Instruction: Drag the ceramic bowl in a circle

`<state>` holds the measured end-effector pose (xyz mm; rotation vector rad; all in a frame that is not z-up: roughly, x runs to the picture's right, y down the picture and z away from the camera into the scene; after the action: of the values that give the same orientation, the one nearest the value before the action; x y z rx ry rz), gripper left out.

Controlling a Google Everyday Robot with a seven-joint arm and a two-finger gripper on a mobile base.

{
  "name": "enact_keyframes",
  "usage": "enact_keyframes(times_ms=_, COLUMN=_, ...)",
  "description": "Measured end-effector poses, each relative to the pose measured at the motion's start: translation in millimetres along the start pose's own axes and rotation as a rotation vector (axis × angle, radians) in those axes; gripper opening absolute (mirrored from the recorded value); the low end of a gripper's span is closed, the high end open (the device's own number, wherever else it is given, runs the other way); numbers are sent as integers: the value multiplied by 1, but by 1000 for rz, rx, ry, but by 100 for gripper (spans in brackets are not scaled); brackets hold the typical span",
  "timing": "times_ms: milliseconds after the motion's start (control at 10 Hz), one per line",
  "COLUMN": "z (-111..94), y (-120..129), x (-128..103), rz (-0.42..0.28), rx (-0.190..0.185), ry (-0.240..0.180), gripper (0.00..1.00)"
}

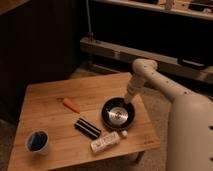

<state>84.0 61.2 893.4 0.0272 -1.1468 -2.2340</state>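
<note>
One each: ceramic bowl [118, 115], carrot [71, 105], cup [37, 141], black bar [88, 128], bottle [105, 143] (plus cap [124, 134]); one claw [129, 100] at bowl's rim.

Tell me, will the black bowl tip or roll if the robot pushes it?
Probably not: the ceramic bowl looks wide, shallow and flat-sitting, so it should slide on the wooden table. It looks glossy and hard, so likely breakable. The gripper is at its far rim.
</note>
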Motion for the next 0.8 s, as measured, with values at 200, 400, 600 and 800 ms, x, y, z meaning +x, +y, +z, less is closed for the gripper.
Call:
enact_keyframes(times_ms=200, z=8, y=-20, x=27, rz=-116, rx=25, ry=-11, gripper=0)
enact_keyframes(times_ms=400, z=15, y=-29, x=51, rz=-190, rx=64, ry=-21, gripper=0)
enact_keyframes(times_ms=600, z=18, y=-31, x=65, rz=-228, rx=81, ry=-20, gripper=0)
enact_keyframes(times_ms=800, z=18, y=-23, x=87, rz=-240, rx=78, ry=-8, gripper=0)
